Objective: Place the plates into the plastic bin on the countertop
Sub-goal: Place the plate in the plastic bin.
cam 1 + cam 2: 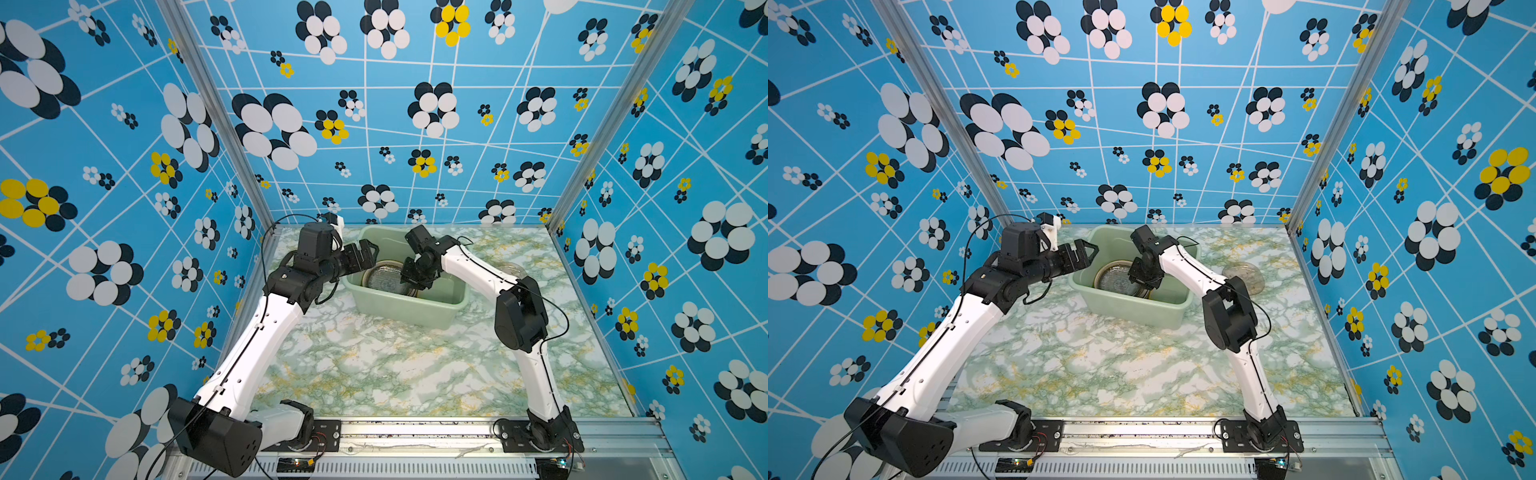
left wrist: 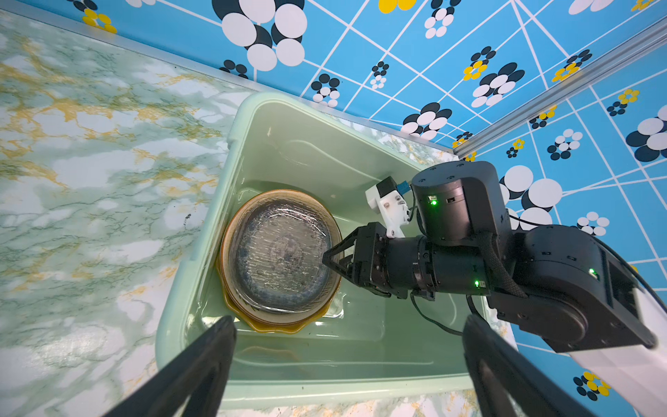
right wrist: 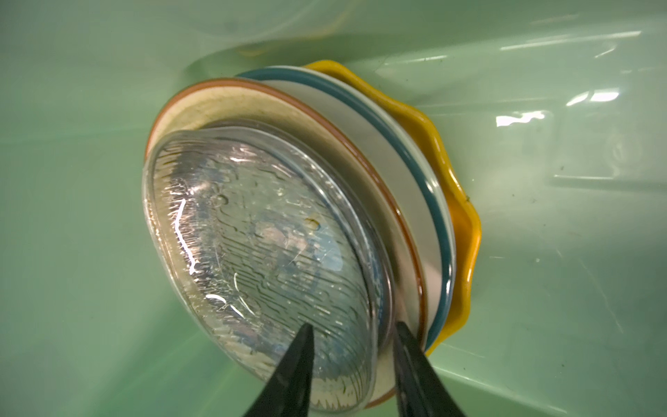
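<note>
In the mint-green plastic bin (image 1: pixel 409 309) (image 1: pixel 1133 307) lies a stack of plates (image 2: pixel 278 252). A clear glass plate (image 3: pixel 252 234) is on top, over a cream one (image 3: pixel 234 104), a white one with a teal rim (image 3: pixel 408 180) and the yellow scalloped one (image 3: pixel 465 216). My right gripper (image 3: pixel 353 328) (image 1: pixel 415 279) reaches down into the bin. It is open, its fingers standing on either side of the glass plate's rim with gaps showing. My left gripper (image 2: pixel 348 323) (image 1: pixel 366 253) hangs wide open and empty over the bin's left rim. Another clear glass plate (image 1: pixel 1244 275) lies on the countertop (image 1: pixel 395 374) right of the bin.
The bin stands near the back wall, slightly turned. The right arm's elbow (image 1: pixel 519 316) rises in front of the loose glass plate and partly hides it in a top view. Blue patterned walls and an aluminium frame (image 1: pixel 415 428) close in the countertop.
</note>
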Robot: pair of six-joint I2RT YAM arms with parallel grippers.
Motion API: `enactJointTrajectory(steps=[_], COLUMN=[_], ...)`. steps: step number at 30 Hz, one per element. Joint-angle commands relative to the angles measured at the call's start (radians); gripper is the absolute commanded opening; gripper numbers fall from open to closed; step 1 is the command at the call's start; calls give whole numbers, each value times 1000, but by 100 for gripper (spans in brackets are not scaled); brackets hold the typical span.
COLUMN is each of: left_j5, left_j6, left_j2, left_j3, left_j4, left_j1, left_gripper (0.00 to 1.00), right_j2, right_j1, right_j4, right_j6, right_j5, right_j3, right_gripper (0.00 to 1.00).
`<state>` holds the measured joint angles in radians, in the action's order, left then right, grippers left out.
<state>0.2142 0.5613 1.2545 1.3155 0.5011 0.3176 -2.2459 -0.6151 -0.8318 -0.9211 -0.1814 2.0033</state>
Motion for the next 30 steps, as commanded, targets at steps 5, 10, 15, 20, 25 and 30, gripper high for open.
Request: enactJointTrajectory(steps=[5, 10, 15, 20, 25, 30], left_j5=[9, 23, 8, -73, -115, -119], left_j6=[-48, -129, -278, -441, -508, -511], left_j2=[-60, -104, -102, -48, 51, 188], left_j3=[54, 79, 147, 235, 313, 401], left_j4=[5, 18, 86, 149, 169, 155], left_j1=[-8, 9, 106, 286, 441, 573], left_gripper=[99, 99, 99, 99, 99, 99], right_j2=[124, 206, 300, 441, 593, 696], right_j1=[-1, -1, 29, 148, 311, 474], right_j4=[-46, -111, -197, -218, -177, -143], right_j6=[43, 103, 162, 192, 197, 212], right_j5=[34, 50, 71, 48, 39, -1], right_j3=[68, 112, 139, 52, -125, -287], right_gripper=[53, 59, 58, 57, 56, 55])
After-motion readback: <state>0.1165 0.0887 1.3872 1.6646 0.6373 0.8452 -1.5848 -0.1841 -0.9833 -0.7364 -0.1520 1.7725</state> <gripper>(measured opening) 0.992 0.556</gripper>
